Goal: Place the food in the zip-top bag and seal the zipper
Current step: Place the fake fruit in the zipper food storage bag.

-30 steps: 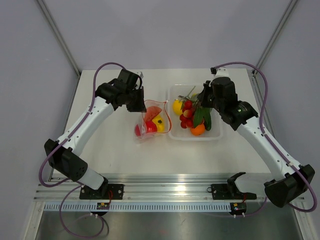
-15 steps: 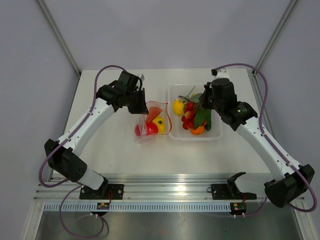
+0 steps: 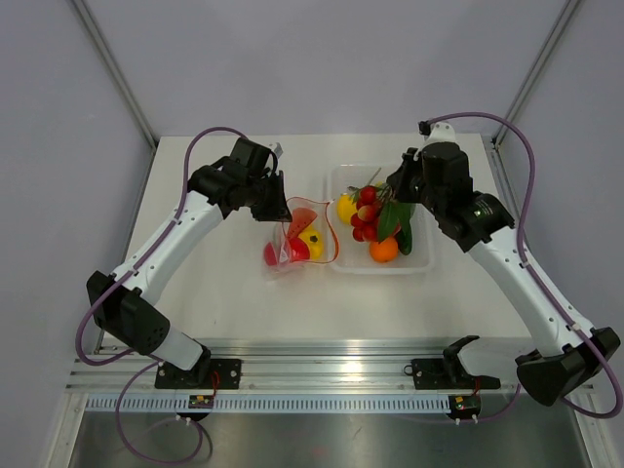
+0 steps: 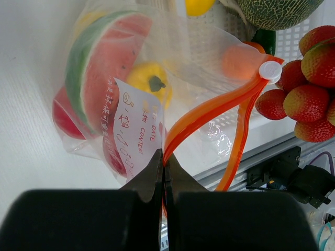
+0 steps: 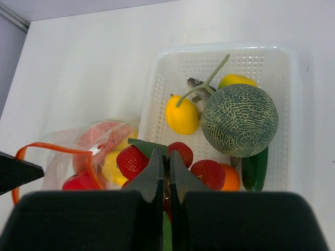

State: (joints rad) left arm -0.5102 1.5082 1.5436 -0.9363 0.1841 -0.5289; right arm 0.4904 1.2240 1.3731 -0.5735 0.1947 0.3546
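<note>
The clear zip-top bag [image 3: 297,239] lies left of the white tray [image 3: 421,261], its mouth standing open. It holds a watermelon slice [image 4: 99,68], a yellow pepper [image 4: 146,78] and a red piece [image 4: 65,112]. My left gripper [image 3: 276,200] is shut on the orange zipper strip [image 4: 209,112] at the bag's mouth [image 4: 165,159]. My right gripper [image 3: 388,197] is shut on the stem of a strawberry bunch [image 5: 132,161] and holds it above the tray's left side, near the bag [image 5: 78,162].
The tray [image 5: 157,78] still holds a netted melon [image 5: 239,120], a lemon [image 5: 181,114], an orange [image 5: 230,178] and a dark green cucumber [image 5: 255,168]. The zipper's white slider [image 4: 270,70] sits at the strip's far end, by the tray wall.
My right gripper has risen with the strawberry bunch, lifting it off the other food in the tray. The left gripper has shifted slightly and still holds the bag's mouth.
</note>
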